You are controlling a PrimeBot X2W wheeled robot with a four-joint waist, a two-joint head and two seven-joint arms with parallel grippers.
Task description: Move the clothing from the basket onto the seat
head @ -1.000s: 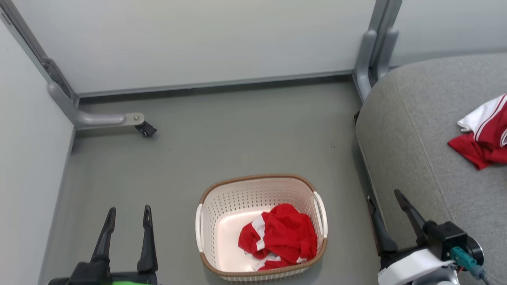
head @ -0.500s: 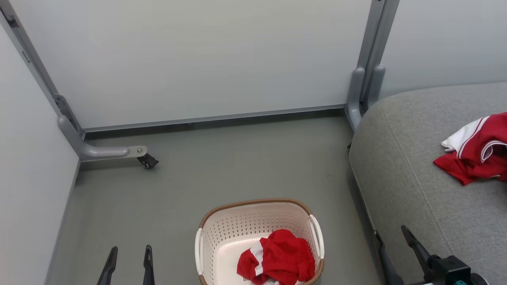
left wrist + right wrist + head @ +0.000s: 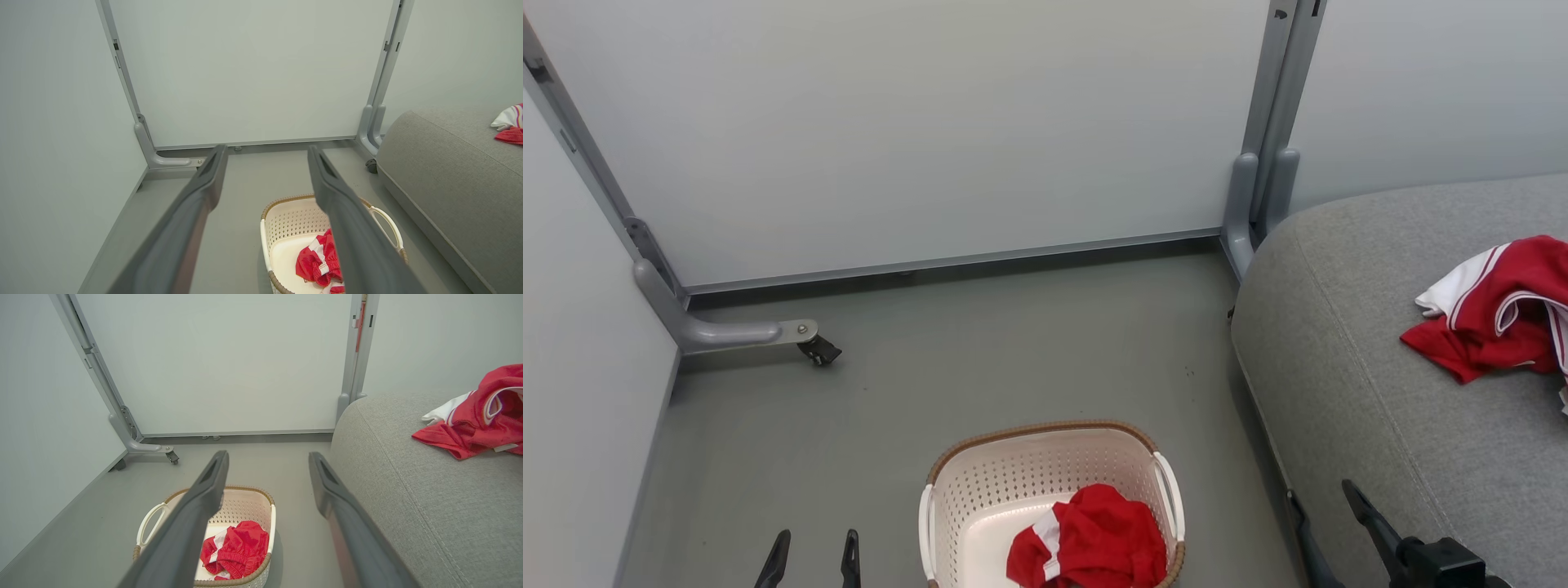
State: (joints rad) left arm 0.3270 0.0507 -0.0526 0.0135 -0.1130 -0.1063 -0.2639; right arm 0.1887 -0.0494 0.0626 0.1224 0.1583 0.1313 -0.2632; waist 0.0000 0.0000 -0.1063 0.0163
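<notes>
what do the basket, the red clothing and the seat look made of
The basket: likely moulded plastic, cream, smooth with slight sheen, walls punched with holes; its brown rim looks woven, perhaps moulded too. The clothing: soft thin fabric, matte red with white panels, crumpled into folds. The seat: grey woven upholstery, matte, flecked, with a stitched seam.

The basket (image 3: 1029, 469) is cream-white, dotted all over with rows of small holes, with a brown woven-look rim and white handles. The clothing (image 3: 1103, 539) in it is red with a white panel. The seat (image 3: 1364, 392) is plain mid-grey; the garment (image 3: 1478, 327) on it is red with a white panel and thin white stripe trim. The floor (image 3: 980, 367) is dull grey-green, the panels (image 3: 931, 122) pale grey-white, their frame (image 3: 727, 333) grey, its caster (image 3: 818, 351) black. The left gripper (image 3: 817, 543) and right gripper (image 3: 1319, 498) have dark grey jaws.
</notes>
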